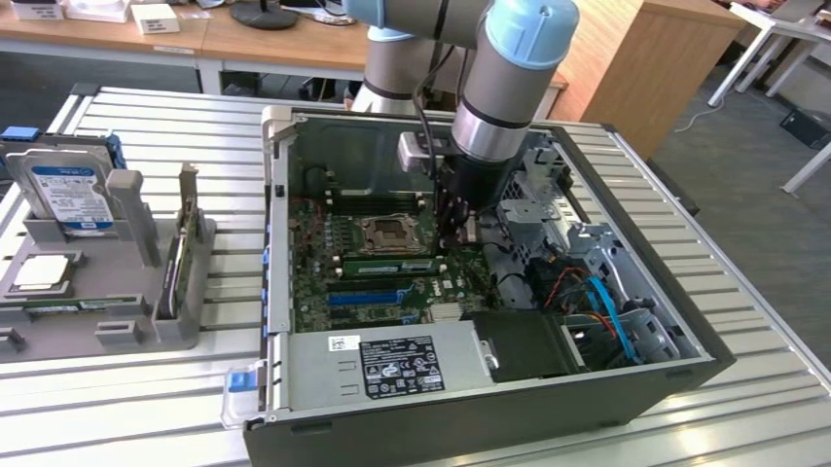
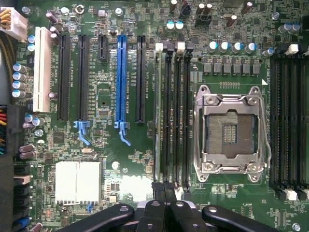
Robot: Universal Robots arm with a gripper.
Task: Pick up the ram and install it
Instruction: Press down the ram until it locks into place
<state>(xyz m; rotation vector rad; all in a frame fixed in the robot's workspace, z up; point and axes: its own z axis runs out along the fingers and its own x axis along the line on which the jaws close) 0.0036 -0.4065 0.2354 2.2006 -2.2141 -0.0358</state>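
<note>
The thin green circuit-board ram stick (image 1: 389,265) stands on edge among the long black memory slots (image 2: 177,116), at six o'clock from the square metal processor socket (image 1: 385,233) in the exterior view. The black gripper (image 1: 452,236), its jaws pressed together on nothing, hangs near the stick's end.

tabletop (image 1: 740,302): pale metal slats, ribbed, satin sheen
computer case (image 1: 520,433): sheet metal, dark matt paint outside, bare grey inside
power supply (image 1: 318,375): dull bare sheet metal, glossy black printed label
arm (image 1: 500,97): smooth grey metal tube, glossy light-blue plastic cap
motherboard (image 2: 140,159): green lacquered circuit board, slight gloss
ram (image 1: 387,265): green circuit board, pale paper label
socket frame (image 2: 231,100): bright polished metal
blue slot (image 2: 120,72): smooth glossy plastic
heatsink (image 2: 77,181): pale finned metal
gripper (image 2: 164,191): black, smooth, dull sheen
holder (image 1: 130,297): matt grey plastic
desk panel (image 1: 649,68): smooth wood
</note>
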